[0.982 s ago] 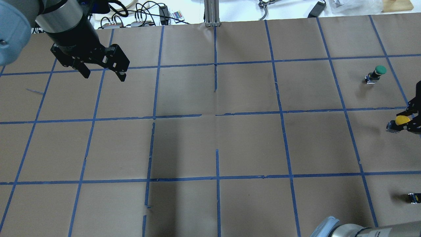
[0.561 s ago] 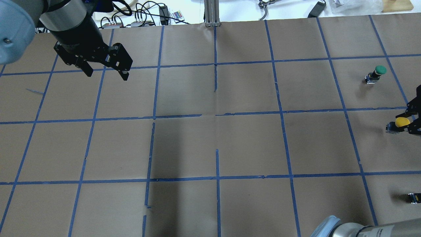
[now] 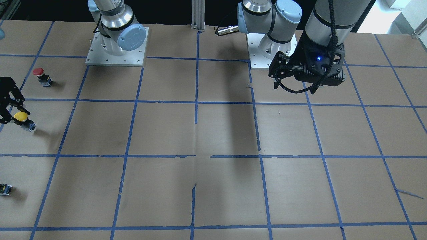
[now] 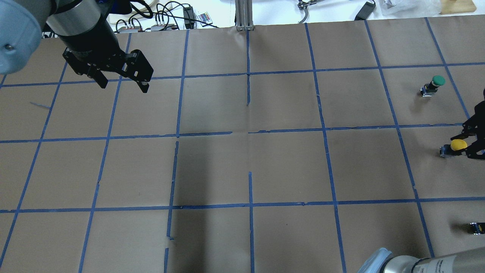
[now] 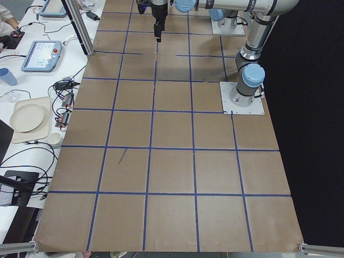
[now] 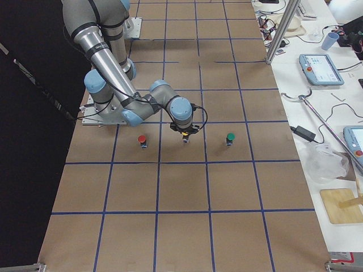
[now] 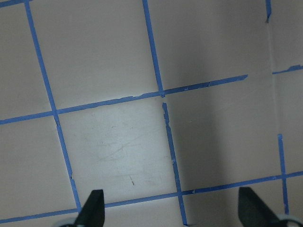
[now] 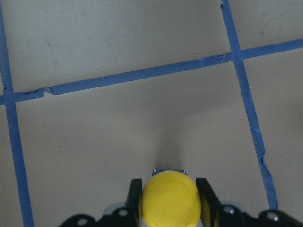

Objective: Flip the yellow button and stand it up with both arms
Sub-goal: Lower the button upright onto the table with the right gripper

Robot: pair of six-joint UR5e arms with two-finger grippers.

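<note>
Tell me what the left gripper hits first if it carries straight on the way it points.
Probably the paper-covered table: the open left gripper points down at it near a blue tape crossing, with nothing between in its wrist view.

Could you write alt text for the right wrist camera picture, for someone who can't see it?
A yellow button, cap toward the camera, sits clamped between the two black fingers of the right end effector. Beyond it lies brown paper crossed by blue tape lines.
</note>
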